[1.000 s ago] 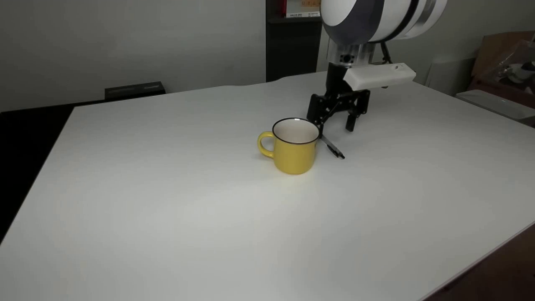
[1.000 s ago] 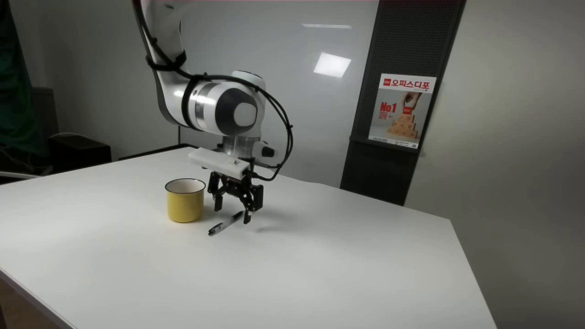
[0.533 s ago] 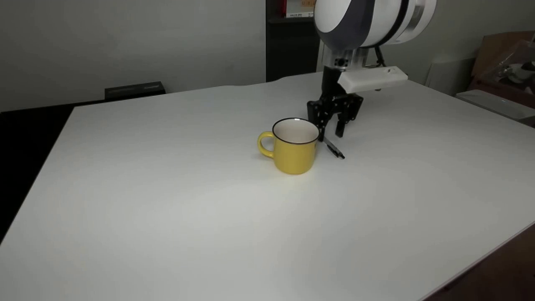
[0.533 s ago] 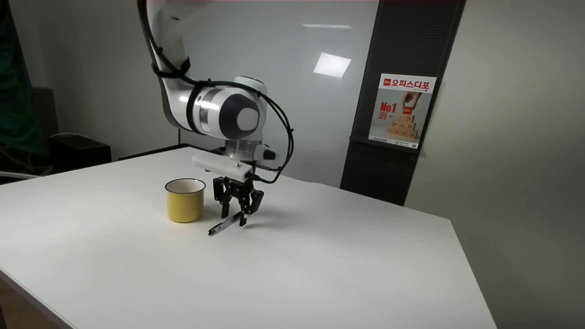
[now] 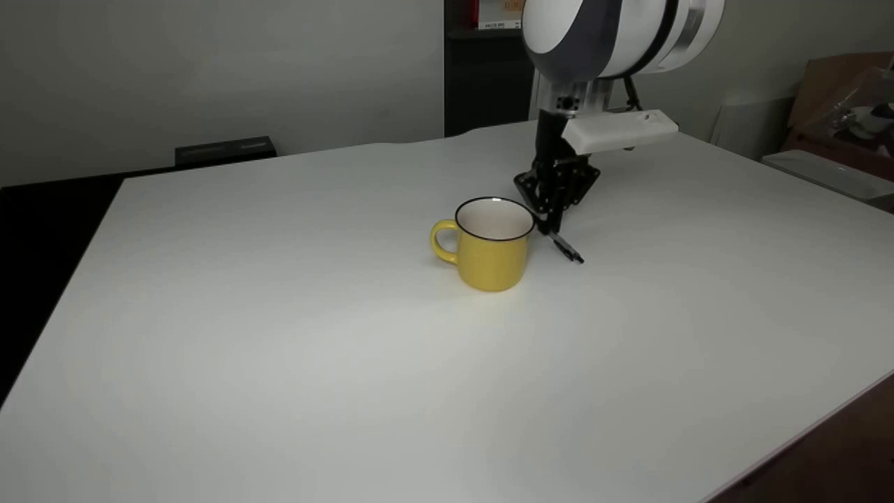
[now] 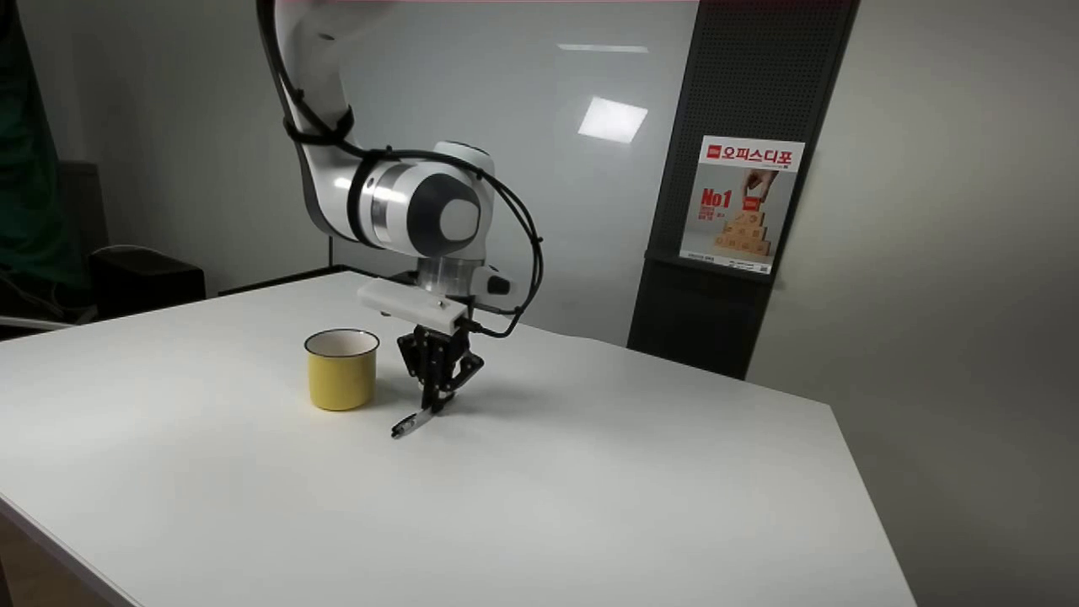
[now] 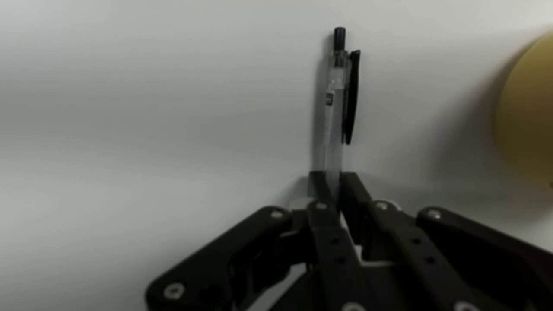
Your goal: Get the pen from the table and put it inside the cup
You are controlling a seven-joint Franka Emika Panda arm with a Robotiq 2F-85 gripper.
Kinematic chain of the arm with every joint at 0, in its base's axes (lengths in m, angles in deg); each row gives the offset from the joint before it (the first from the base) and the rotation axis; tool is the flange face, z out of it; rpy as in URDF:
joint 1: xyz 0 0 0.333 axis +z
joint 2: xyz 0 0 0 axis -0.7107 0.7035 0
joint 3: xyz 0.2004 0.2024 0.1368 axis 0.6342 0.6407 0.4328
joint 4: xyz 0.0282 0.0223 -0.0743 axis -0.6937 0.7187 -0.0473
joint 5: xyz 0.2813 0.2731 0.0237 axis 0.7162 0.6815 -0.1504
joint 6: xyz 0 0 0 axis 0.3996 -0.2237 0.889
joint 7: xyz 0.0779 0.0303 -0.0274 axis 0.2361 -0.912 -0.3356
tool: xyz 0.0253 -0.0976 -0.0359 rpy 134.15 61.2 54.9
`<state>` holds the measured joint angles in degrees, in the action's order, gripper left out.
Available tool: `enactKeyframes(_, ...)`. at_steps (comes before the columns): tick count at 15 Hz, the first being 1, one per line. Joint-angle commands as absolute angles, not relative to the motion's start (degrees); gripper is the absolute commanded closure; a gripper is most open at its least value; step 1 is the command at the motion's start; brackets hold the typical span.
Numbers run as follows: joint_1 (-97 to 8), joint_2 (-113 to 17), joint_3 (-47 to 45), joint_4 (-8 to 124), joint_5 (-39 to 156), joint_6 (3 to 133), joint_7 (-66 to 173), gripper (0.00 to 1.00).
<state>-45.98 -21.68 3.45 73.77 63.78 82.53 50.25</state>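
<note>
While the tool (image 7: 333, 183) pinches the pen (image 7: 336, 114) partway along, the pen is just beside the cup (image 5: 492, 262), down at the table (image 5: 335, 377); whether it touches, I cannot tell. Its long axis lies roughly level and runs past the cup's side rather than at it, the clip (image 7: 352, 99) facing the cup, the button (image 7: 339, 39) at the end pointing away from the tool. The cup stands upright, its rim (image 5: 494, 239) higher than the pen and its handle (image 5: 434, 241) on the side away from it. In an exterior view a poster (image 6: 742, 205) hangs well apart from the cup.
</note>
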Motion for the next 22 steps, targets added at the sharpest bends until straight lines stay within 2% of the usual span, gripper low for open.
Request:
enactKeyframes(1,-46.0,-22.0,3.3,72.8,63.7,80.8,50.3,0.97)
enactKeyframes(6,-46.2,-28.1,2.8,74.6,63.6,75.0,50.6,0.97)
enactKeyframes(13,-45.5,-39.0,4.2,70.8,64.6,49.1,49.8,0.97)
enactKeyframes(18,-44.0,-37.7,6.4,64.2,68.1,34.1,50.9,0.97)
enactKeyframes(22,-42.2,-33.0,7.2,59.4,70.2,29.2,52.5,0.97)
